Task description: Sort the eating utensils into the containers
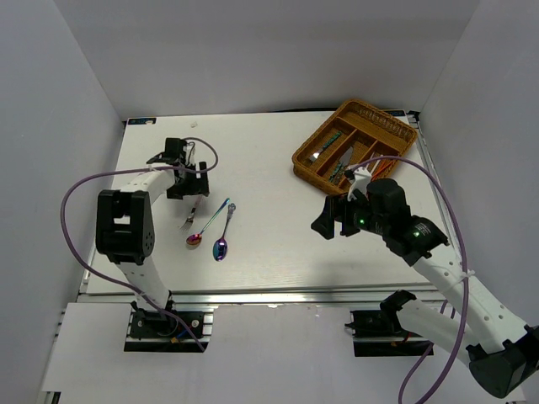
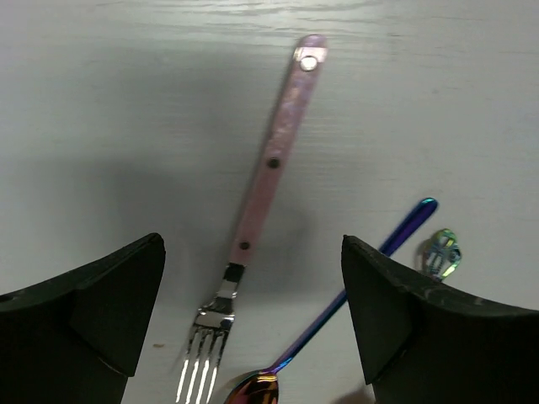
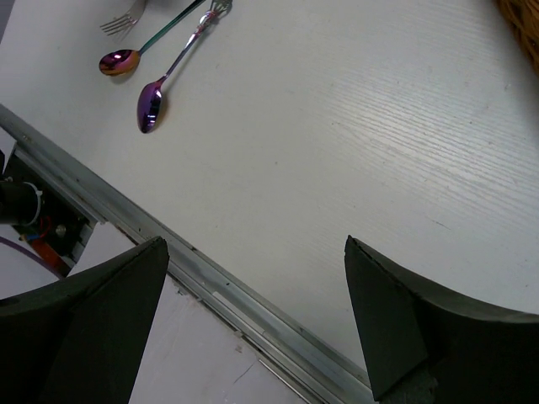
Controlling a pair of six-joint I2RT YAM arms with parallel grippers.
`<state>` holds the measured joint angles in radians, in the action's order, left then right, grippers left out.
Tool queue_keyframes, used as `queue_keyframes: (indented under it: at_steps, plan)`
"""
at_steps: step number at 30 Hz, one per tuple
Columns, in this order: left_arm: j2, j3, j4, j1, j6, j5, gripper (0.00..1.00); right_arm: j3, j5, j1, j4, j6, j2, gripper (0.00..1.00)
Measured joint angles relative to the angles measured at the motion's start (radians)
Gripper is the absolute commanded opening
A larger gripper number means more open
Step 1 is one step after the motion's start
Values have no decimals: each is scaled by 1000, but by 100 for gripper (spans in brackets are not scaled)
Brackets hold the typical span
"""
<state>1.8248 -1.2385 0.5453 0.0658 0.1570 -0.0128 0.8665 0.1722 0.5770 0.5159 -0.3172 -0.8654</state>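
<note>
A pink-handled fork point(image 2: 271, 160) lies on the white table, tines towards the camera, also in the top view point(image 1: 193, 213). My left gripper point(image 2: 253, 324) is open and hovers above it, its fingers point(image 2: 93, 303) either side of the tines; in the top view it is at the fork's handle end point(image 1: 189, 182). Two iridescent blue-purple spoons point(image 1: 208, 225) point(image 1: 223, 238) lie just right of the fork; one point(image 2: 349, 290) passes by my right finger. The brown wicker tray point(image 1: 383, 120) at the back right holds several utensils point(image 1: 330, 145). My right gripper point(image 1: 333, 220) is open and empty.
The right wrist view shows the spoons point(image 3: 150, 103) far off at top left, the table's metal front rail point(image 3: 210, 278) under my open right gripper point(image 3: 253, 328), and a tray corner point(image 3: 524, 18). Grey walls enclose the table on three sides.
</note>
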Motion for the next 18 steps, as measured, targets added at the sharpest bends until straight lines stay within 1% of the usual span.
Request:
queue_keyframes:
  at_steps: [4,8,9,11,12,14,15,16,18]
  plan:
    - [6,0,-23,19,-14,-57,94,-1,29,0,-3,8,9,89]
    - [67,-15,-32,19,-10,-69,79,-1,42,0,-3,11,24,89]
    - [94,-24,-33,19,-13,-57,73,-1,45,0,-4,11,26,89]
    - [113,-51,-33,19,-6,-44,68,-2,51,0,-4,11,26,89]
    - [121,-60,-30,19,-6,-33,57,-2,56,0,-6,11,26,89]
    - [132,-72,-29,20,-1,-12,47,-7,64,0,-18,10,27,89]
    - [139,-80,-26,22,-1,2,36,-9,68,0,-21,9,27,89]
    - [145,-87,-23,23,2,14,33,-12,71,0,-24,8,27,89]
    - [150,-94,-21,30,-2,48,30,-14,79,0,-27,5,27,89]
